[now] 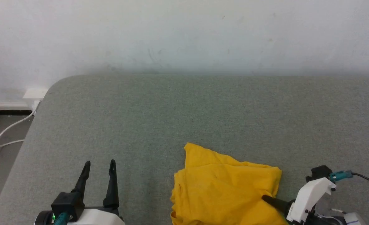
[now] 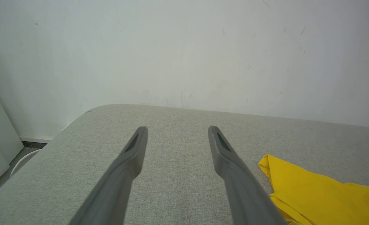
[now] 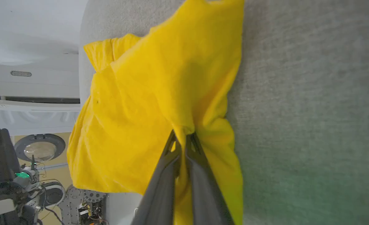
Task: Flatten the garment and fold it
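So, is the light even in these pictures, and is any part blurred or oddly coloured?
Head view: even light, the garment sharp, the wall hazy where it meets the table. Left wrist view: the table looks paler, the left gripper blurs toward the bottom edge. Right wrist view: turned sideways, green tint on the table at lower right, the right gripper soft-edged.

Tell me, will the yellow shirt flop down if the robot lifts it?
Probably floppy: the yellow shirt lies in soft folds and bunches where the right gripper pinches it. Thin cloth, so likely light. It probably won't roll on the grey fabric surface.
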Controlling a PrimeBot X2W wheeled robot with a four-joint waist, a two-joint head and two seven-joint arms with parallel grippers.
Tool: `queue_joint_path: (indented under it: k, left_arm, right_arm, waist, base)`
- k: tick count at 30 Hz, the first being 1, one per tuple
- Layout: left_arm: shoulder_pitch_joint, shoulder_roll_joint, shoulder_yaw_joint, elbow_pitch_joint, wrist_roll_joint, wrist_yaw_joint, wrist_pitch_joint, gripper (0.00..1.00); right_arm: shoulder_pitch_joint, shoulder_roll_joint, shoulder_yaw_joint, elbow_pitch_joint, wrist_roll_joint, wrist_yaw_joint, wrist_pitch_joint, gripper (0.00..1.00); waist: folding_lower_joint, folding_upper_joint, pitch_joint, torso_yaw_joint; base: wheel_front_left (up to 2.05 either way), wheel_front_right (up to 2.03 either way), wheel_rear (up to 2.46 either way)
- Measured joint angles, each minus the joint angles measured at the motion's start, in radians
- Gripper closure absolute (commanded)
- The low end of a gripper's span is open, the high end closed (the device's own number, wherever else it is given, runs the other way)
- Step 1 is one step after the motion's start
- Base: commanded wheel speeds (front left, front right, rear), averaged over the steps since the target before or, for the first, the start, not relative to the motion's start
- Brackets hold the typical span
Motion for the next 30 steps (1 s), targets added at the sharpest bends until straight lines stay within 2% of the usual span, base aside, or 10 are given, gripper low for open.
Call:
queue_joint_path:
  k: [6, 11, 14, 18, 22, 26, 30]
  left_arm:
    - [0.009, -0.001, 0.004, 0.004, 0.005, 0.0, 0.0, 0.0]
    - [0.019, -0.006, 0.015, -0.003, 0.004, 0.001, 0.0, 0.0]
    - [0.027, -0.015, 0.02, -0.011, 0.003, 0.002, 0.0, 0.0]
    - [0.027, -0.028, 0.024, -0.018, 0.004, 0.004, 0.0, 0.0]
    - [0.005, -0.033, 0.018, -0.025, 0.012, 0.001, 0.0, 0.0]
    - [-0.043, -0.035, 0.013, -0.042, 0.037, -0.005, 0.0, 0.0]
    - [-0.099, -0.034, 0.003, -0.053, 0.054, -0.011, 0.0, 0.0]
  right_arm:
    - [-0.026, -0.137, 0.166, -0.043, -0.194, 0.0, -0.151, 1.0]
    - [-0.082, -0.233, 0.247, -0.065, -0.385, 0.0, -0.179, 1.0]
    - [-0.111, -0.263, 0.246, -0.081, -0.432, 0.0, -0.168, 1.0]
    - [-0.135, -0.278, 0.251, -0.106, -0.434, 0.001, -0.149, 1.0]
    - [-0.158, -0.321, 0.221, -0.103, -0.468, 0.001, -0.173, 1.0]
    - [-0.212, -0.36, 0.173, -0.062, -0.508, 0.001, -0.236, 1.0]
    - [-0.287, -0.368, 0.112, 0.014, -0.534, 0.002, -0.338, 1.0]
  waist:
    - [-0.0001, 0.0, -0.022, -0.028]
    - [-0.0001, 0.0, -0.028, -0.082]
    - [-0.0001, 0.0, -0.026, -0.126]
    - [0.0, 0.0, -0.016, -0.194]
    - [-0.0001, 0.0, 0.004, -0.259]
    - [-0.0001, 0.0, 0.048, -0.307]
    - [0.0, 0.0, 0.113, -0.341]
  base:
    - [0.0, 0.0, 0.0]
    - [0.0, 0.0, 0.0]
    - [0.0, 0.0, 0.0]
    - [0.0, 0.0, 0.0]
    - [0.0, 0.0, 0.0]
    - [0.0, 0.0, 0.0]
    - [0.0, 0.0, 0.0]
